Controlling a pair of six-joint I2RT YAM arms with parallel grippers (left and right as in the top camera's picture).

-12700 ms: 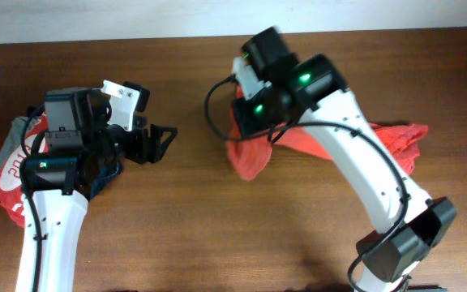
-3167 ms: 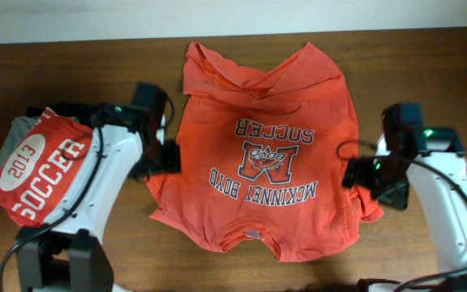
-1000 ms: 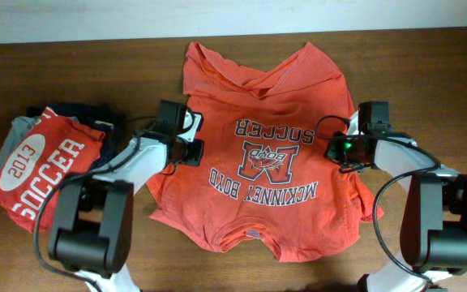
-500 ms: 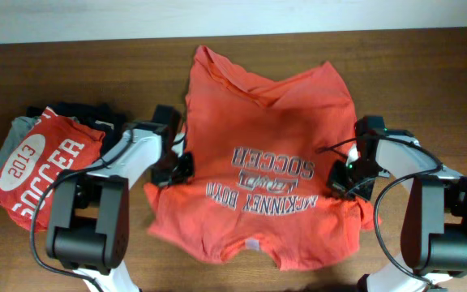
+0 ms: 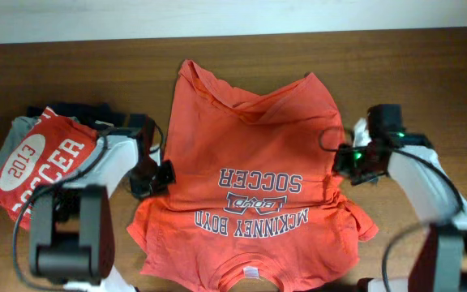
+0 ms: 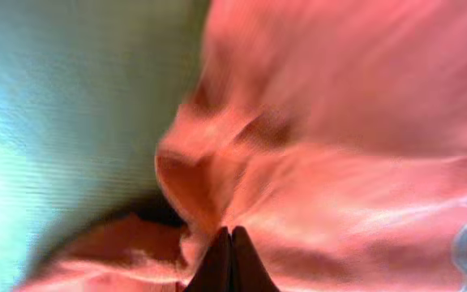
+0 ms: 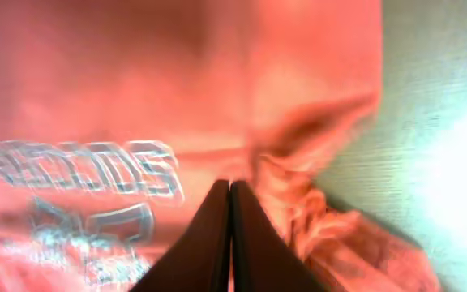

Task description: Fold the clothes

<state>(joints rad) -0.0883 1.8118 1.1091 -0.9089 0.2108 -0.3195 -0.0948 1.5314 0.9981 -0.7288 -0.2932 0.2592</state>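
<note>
Brown wooden desk (image 5: 428,73), orange shirt (image 5: 250,146) lying print-up mid-desk, collar toward the robot, long axis far-to-near. The left jaws are pinched tight on one side edge and the right jaws are shut and empty above the opposite one.

My left arm (image 5: 112,158) and right arm (image 5: 416,174) are white, with black joints (image 5: 385,119), looping black cables (image 5: 327,139) and dark, tapered fingers (image 6: 217,259).

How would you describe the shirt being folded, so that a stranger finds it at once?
On the wooden table, look in the middle. The orange-red T-shirt lies spread there; unlike the folded red "2013 SOCCER" shirt at the left, its dark print reads "McKinney Boyd Soccer".
</note>
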